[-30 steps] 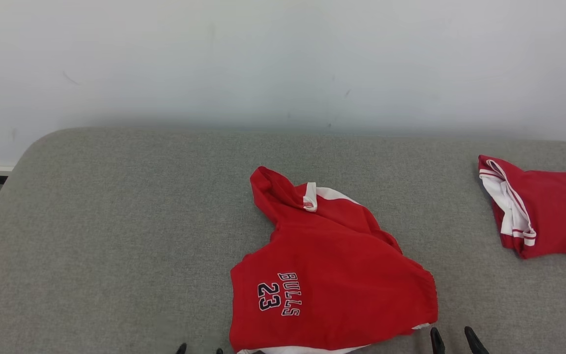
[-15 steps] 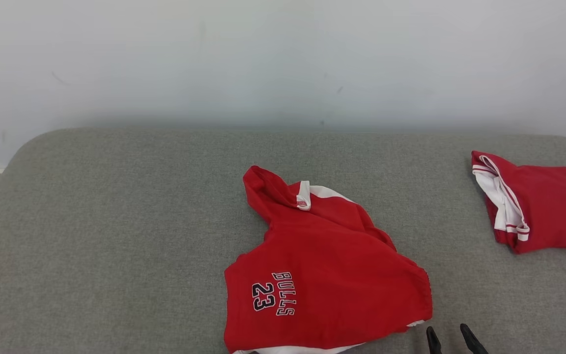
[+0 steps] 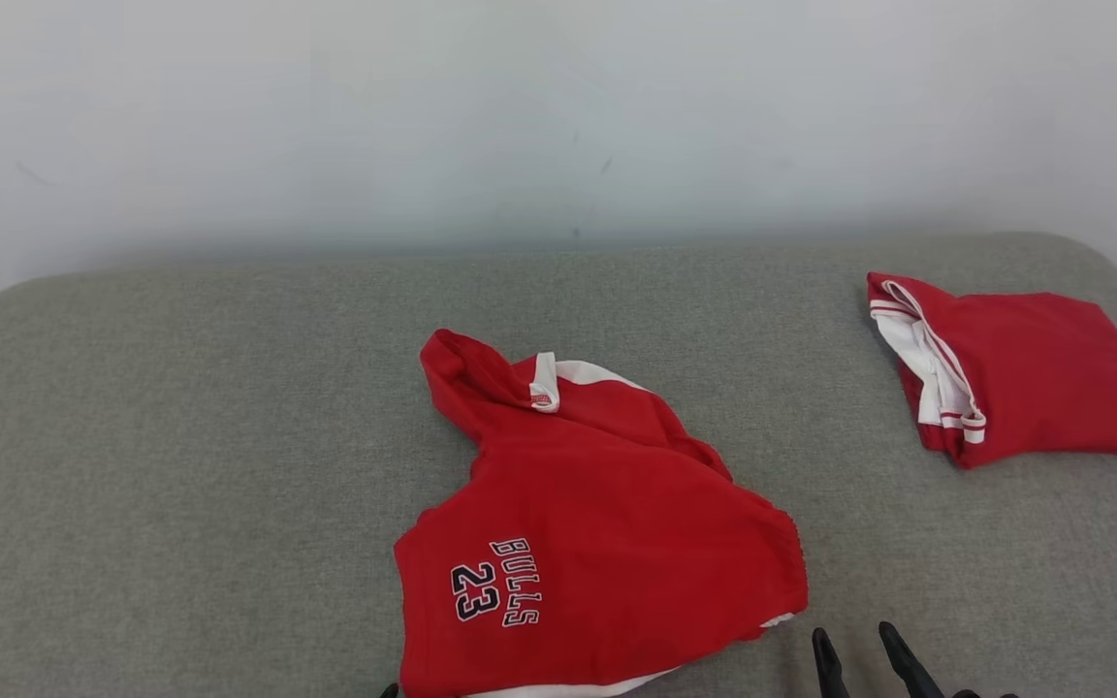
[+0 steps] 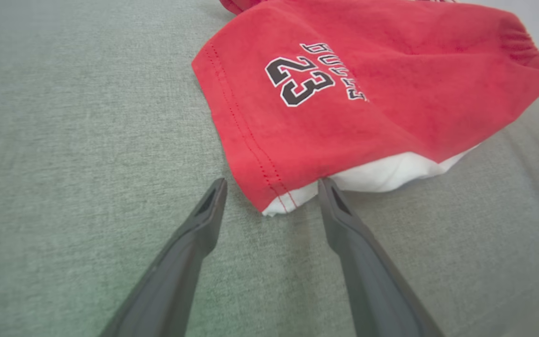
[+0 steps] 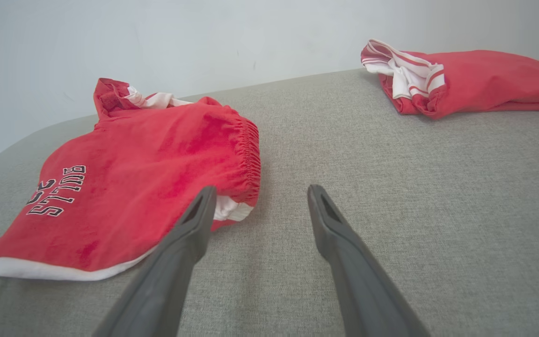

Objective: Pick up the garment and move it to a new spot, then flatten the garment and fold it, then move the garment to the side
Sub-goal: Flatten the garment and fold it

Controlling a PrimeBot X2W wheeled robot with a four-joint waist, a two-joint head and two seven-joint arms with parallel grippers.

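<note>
My head camera swung right but the shorts (image 3: 597, 543) lie unmoved on the tabletop (image 3: 180, 436), hem corner between my spread left hand (image 4: 272, 181), right hand (image 3: 852, 632) also apart just beside them, so pickup not yet started.

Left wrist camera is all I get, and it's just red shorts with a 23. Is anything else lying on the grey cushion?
Observer: Yes, a second red garment lies folded, far to the right of the shorts, not touching them.
Operator: Where's my other arm?
Observer: The right fingers are open at the shorts' elastic end, holding nothing.
Operator: Are the shorts flat all over?
Observer: No, their far end is bunched up, with white trim showing.
</note>
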